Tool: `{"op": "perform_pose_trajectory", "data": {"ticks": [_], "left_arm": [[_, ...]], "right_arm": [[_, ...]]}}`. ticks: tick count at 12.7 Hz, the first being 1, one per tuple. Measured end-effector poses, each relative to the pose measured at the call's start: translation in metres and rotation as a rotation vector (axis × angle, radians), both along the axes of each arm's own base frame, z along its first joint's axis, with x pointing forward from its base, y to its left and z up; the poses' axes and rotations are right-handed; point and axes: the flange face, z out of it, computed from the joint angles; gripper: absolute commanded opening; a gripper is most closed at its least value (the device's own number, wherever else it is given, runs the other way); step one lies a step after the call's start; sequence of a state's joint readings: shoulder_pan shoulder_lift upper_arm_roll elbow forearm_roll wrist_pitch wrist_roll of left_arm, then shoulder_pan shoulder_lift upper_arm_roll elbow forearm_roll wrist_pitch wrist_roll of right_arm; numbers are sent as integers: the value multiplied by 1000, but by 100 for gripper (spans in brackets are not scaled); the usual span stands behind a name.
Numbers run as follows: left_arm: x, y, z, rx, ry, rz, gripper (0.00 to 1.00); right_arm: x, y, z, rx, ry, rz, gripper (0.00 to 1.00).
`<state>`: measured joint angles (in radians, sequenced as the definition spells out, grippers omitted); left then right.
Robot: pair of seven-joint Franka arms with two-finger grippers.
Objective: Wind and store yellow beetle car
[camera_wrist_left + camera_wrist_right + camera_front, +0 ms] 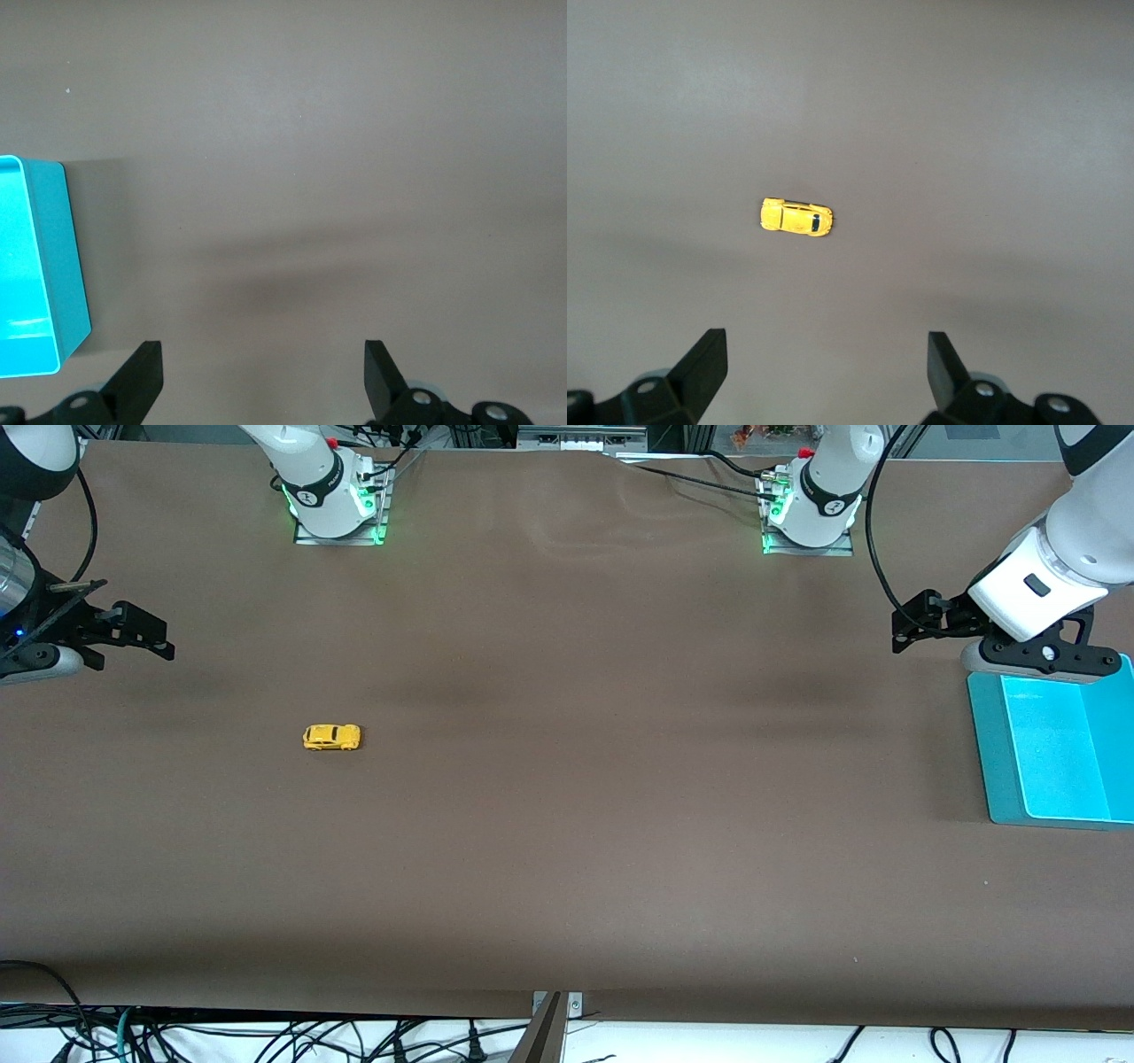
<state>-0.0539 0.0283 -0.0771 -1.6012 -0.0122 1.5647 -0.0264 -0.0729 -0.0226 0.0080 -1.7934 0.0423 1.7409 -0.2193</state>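
Yellow beetle car [332, 737] untouched, well apart from spread-fingered right gripper [142, 633]. Left gripper [921, 622] likewise spread beside cyan bin [992, 762]. Winding, storing undone.

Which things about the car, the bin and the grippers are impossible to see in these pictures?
- Yellow beetle car: any winding part is too small to see in the front and right wrist views.
- Turquoise bin: cut off by the picture edge in the front and left wrist views.
- Right gripper and left gripper: both open, arms partly outside the front view.
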Motion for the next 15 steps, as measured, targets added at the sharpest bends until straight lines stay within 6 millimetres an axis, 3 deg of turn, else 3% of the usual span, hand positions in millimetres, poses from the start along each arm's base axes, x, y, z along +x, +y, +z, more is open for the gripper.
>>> {"op": "perform_pose_trajectory", "data": {"ticks": [15], "left_arm": [[0, 1, 0, 0, 0, 1, 100]], "right_arm": [[0, 0, 0, 1, -1, 28, 100]]}}
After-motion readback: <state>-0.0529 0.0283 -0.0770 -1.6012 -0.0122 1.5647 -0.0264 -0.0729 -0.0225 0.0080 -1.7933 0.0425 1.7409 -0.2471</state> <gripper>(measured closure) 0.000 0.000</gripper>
